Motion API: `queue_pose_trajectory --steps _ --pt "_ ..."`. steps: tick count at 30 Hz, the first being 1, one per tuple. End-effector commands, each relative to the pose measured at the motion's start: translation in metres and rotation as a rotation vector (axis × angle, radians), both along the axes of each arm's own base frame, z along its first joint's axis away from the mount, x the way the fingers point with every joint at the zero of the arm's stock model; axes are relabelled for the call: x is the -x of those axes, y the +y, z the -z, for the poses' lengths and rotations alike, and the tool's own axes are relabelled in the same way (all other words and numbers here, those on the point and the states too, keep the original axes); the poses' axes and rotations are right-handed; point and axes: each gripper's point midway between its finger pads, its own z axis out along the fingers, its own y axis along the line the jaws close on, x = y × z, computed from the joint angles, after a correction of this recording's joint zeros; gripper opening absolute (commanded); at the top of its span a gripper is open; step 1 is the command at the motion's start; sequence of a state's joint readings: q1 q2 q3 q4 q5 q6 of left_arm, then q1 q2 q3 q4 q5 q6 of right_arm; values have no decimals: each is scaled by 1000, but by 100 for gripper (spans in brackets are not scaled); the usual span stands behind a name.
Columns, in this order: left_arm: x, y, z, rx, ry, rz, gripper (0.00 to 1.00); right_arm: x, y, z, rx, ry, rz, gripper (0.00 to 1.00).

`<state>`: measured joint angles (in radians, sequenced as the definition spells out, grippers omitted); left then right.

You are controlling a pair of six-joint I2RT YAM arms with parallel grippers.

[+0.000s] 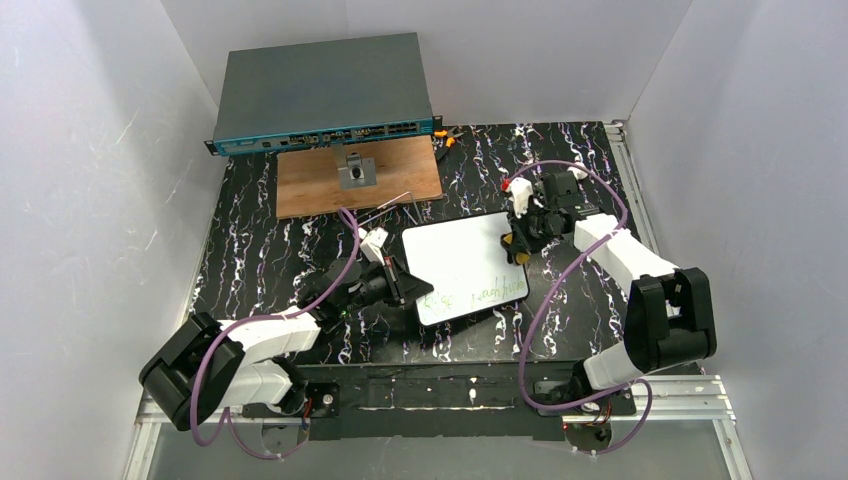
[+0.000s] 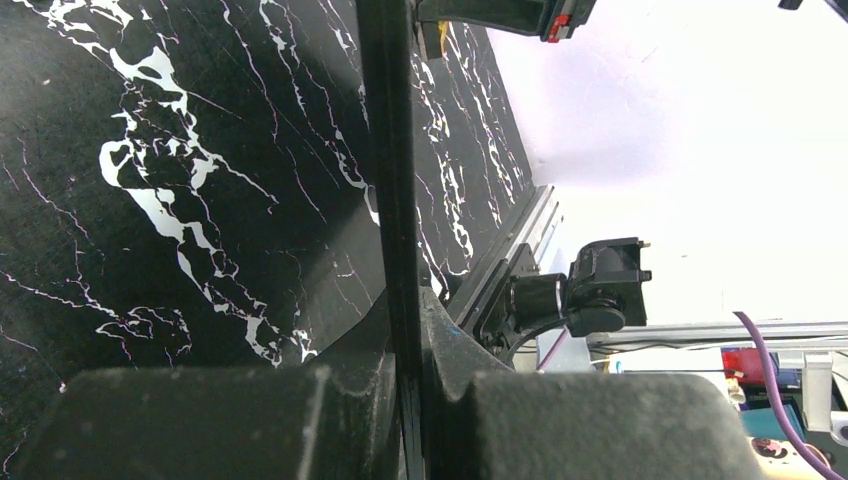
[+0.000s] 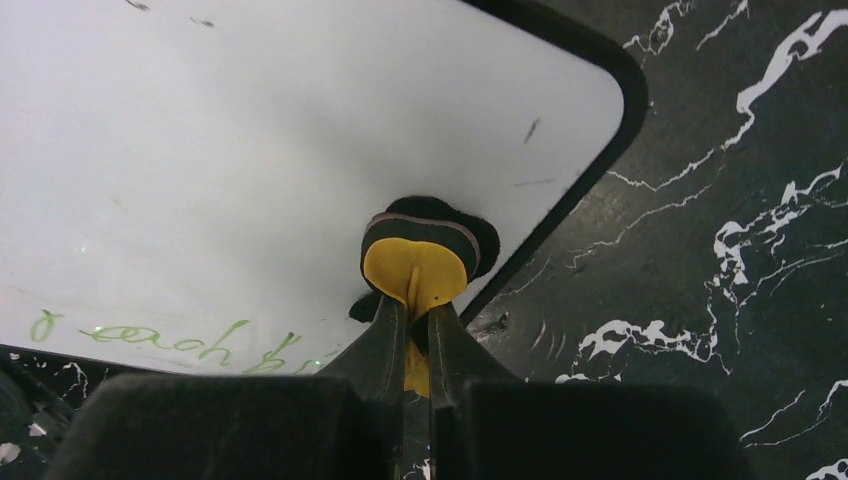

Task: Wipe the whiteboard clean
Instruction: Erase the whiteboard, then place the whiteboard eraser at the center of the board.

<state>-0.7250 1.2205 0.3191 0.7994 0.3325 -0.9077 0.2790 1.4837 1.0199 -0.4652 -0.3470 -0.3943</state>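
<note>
The whiteboard [image 1: 460,258] lies mid-table, white with a black rim, green handwriting [image 1: 472,292] along its near edge. My left gripper [image 1: 405,283] is shut on the board's left edge. In the left wrist view that thin black rim [image 2: 390,150] runs edge-on between the fingers of the left gripper [image 2: 405,310]. My right gripper [image 1: 520,245] is shut on a yellow eraser with black felt [image 3: 420,255]. The eraser rests on the whiteboard [image 3: 250,150] close to its right edge, where the right gripper [image 3: 410,315] pinches it. Green handwriting [image 3: 170,340] shows to the eraser's left.
A brown wooden panel [image 1: 360,178] with a metal fitting [image 1: 356,171] lies behind the board, and a grey network switch [image 1: 322,92] behind that. Orange-handled tools [image 1: 445,135] sit at the back. Aluminium rails [image 1: 630,175] line the right side; white walls enclose the marbled black table [image 1: 260,250].
</note>
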Motion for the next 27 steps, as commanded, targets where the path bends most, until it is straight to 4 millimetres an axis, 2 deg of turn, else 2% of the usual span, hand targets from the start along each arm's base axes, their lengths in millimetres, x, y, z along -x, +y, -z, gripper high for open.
queue_pose_trajectory --steps 1,4,9,12,17,20,24,27 --pt "5 -15 -55 112 -193 102 0 -5 -10 5 15 -27 40 1" --pt "5 -14 -54 107 -196 96 0 12 12 -7 -94 11 -52 1" --pt "4 -16 -54 104 -199 101 0 63 61 -34 -226 16 -315 1" --pt "4 -16 -54 101 -200 103 0 69 67 -41 -247 13 -351 1" --pt "4 -12 -56 85 -219 93 0 54 51 -35 -233 2 -261 1" --pt "3 -9 -57 56 -231 81 0 51 38 -42 -246 -13 -217 1" --pt "0 2 -53 -8 -262 44 0 42 6 -56 -246 -66 -114 1" --pt "-1 8 -55 -37 -295 28 0 36 -27 -50 -207 -66 -10 1"
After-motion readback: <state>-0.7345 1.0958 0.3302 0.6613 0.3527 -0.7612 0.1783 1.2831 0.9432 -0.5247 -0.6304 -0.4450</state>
